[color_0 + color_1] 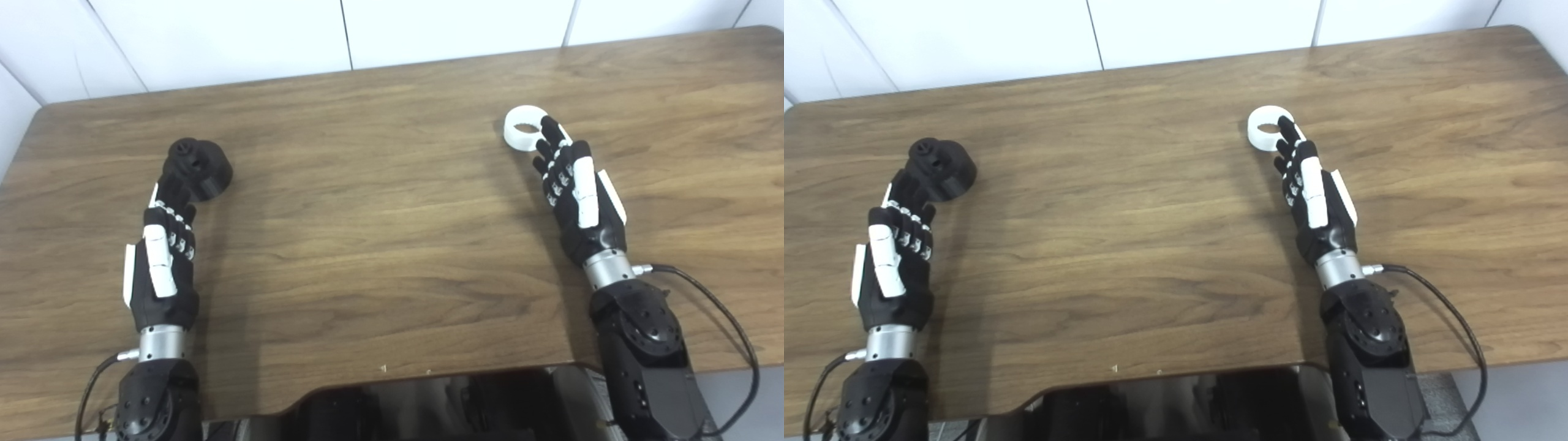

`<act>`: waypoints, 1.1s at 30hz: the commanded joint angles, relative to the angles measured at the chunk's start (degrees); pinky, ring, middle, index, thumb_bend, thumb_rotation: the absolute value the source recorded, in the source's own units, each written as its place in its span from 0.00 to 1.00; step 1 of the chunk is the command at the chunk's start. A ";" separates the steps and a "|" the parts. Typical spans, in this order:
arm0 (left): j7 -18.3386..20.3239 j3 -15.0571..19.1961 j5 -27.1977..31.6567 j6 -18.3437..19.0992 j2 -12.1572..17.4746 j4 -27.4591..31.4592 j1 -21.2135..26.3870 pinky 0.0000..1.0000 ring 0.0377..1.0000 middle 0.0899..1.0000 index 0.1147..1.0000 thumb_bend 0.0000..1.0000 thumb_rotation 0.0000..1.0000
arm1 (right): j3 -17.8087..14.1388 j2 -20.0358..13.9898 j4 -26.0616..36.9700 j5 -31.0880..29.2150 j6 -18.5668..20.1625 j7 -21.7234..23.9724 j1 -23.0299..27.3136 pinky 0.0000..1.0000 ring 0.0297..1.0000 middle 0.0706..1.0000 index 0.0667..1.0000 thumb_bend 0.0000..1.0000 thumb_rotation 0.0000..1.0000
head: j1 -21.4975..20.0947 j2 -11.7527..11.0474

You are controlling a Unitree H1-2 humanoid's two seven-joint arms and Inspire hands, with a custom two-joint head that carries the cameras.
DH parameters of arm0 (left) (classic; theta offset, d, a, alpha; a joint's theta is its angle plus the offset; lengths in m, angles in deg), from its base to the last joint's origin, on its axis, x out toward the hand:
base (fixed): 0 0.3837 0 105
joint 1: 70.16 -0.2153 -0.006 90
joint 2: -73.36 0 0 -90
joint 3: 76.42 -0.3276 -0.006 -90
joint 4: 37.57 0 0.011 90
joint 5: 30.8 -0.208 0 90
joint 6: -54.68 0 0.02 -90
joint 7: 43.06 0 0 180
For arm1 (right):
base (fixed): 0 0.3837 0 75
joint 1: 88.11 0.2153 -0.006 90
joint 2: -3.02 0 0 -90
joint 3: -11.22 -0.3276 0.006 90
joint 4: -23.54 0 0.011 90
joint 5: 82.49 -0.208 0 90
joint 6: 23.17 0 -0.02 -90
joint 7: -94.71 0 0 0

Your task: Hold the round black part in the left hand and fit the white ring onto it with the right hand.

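While there's loads of bare table [380, 245] between my hands, my left hand [162, 257] is open before the round black part [205, 168] just past its fingertips, and my right hand [579, 190], fingers spread, touches the white ring [520, 127] at its fingertips.

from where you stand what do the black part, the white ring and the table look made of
Black part: looks like matte plastic, dull with no glints, possibly printed.
White ring: looks like matte white plastic, even and opaque.
Table: wood grain with a soft sheen; solid wood or laminate, I cannot tell which.
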 commanded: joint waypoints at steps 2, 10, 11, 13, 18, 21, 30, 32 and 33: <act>0.67 -0.37 -0.71 -0.61 0.93 1.56 -0.46 1.00 1.00 1.00 0.97 0.60 0.85 | -0.05 0.06 1.37 -0.48 -3.14 0.32 0.89 1.00 1.00 1.00 0.95 0.61 1.00 | 0.38 -0.16; 0.72 -0.90 -3.78 -1.50 1.73 2.02 -1.29 1.00 1.00 1.00 1.00 0.56 0.84 | 0.56 -0.55 0.13 0.15 -4.67 0.57 1.93 1.00 1.00 1.00 0.94 0.59 1.00 | 1.14 -1.12; 0.61 -0.97 -4.16 -1.56 1.73 2.06 -1.35 1.00 1.00 1.00 1.00 0.57 0.83 | 0.56 -0.61 -0.03 0.14 -4.71 0.56 2.09 1.00 1.00 1.00 0.94 0.59 1.00 | 1.14 -1.11; 0.38 -0.96 -4.35 -1.29 1.50 2.20 -1.40 1.00 1.00 1.00 1.00 0.57 0.81 | 0.60 -0.71 -0.22 0.27 -4.63 0.49 2.54 1.00 1.00 1.00 0.94 0.60 1.00 | 1.26 -1.24; -1.35 -0.75 -6.97 -1.48 0.71 1.67 -1.08 1.00 1.00 0.99 0.98 0.61 0.66 | 0.66 -1.07 -0.37 1.79 -4.77 -0.04 3.22 1.00 1.00 0.98 0.92 0.65 0.68 | 1.82 -1.72; -3.97 -0.69 -11.39 -0.82 0.26 1.49 -0.82 1.00 0.99 0.98 0.95 0.61 0.57 | 0.94 -2.00 -0.28 4.51 -4.88 -0.38 3.48 0.99 1.00 0.97 0.91 0.72 0.51 | 3.11 -2.31; -8.34 -1.20 -20.91 1.62 0.22 3.14 -0.27 0.98 0.99 0.98 0.95 0.73 0.43 | 0.53 -3.67 -2.12 4.20 -6.27 0.48 4.62 1.00 1.00 0.98 0.90 0.80 0.36 | 8.44 -4.12; -8.71 -1.09 -21.54 2.47 0.13 3.61 -0.07 0.98 0.99 0.98 0.95 0.75 0.41 | 0.44 -3.98 -2.59 3.91 -6.65 0.69 4.79 1.00 1.00 0.98 0.90 0.80 0.36 | 8.44 -4.12; -8.80 -1.10 -21.73 2.60 0.13 3.66 -0.06 0.98 0.99 0.98 0.95 0.75 0.41 | 0.45 -4.00 -2.64 3.85 -6.73 0.70 4.80 1.00 1.00 0.98 0.91 0.80 0.35 | 8.44 -4.12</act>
